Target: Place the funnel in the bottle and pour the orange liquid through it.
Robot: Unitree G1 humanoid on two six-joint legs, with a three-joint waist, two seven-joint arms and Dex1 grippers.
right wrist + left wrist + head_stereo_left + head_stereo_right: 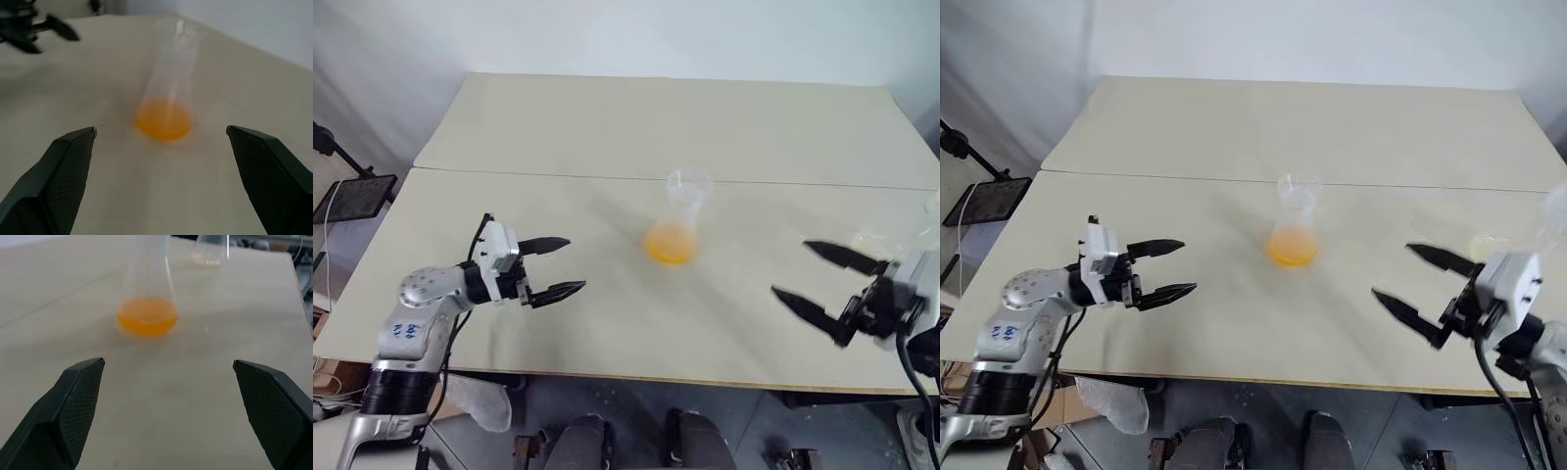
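Orange liquid (670, 244) pools in the wide base of a clear bottle (677, 217) standing upright mid-table, long axis vertical, narrow neck and open mouth pointing up. A clear funnel (688, 184) seems to sit in the mouth, its round rim up, though clear on clear makes the seating hard to confirm. The bottle sits on the near slab of the pale beige table (607, 127), just this side of the seam between the two slabs. Left gripper (564, 266) hovers over the table on the bottle's left, well apart from it, fingers spread wide, pointing roughly level toward the bottle, holding nothing. Right gripper (811, 273) hovers on the bottle's right near the table's right end, also well apart, fingers spread wide and aimed back toward the bottle, holding nothing. In the left wrist view a second clear container (211, 249) stands further along the table beyond the bottle, near the far edge, with a faint yellowish trace at its bottom.
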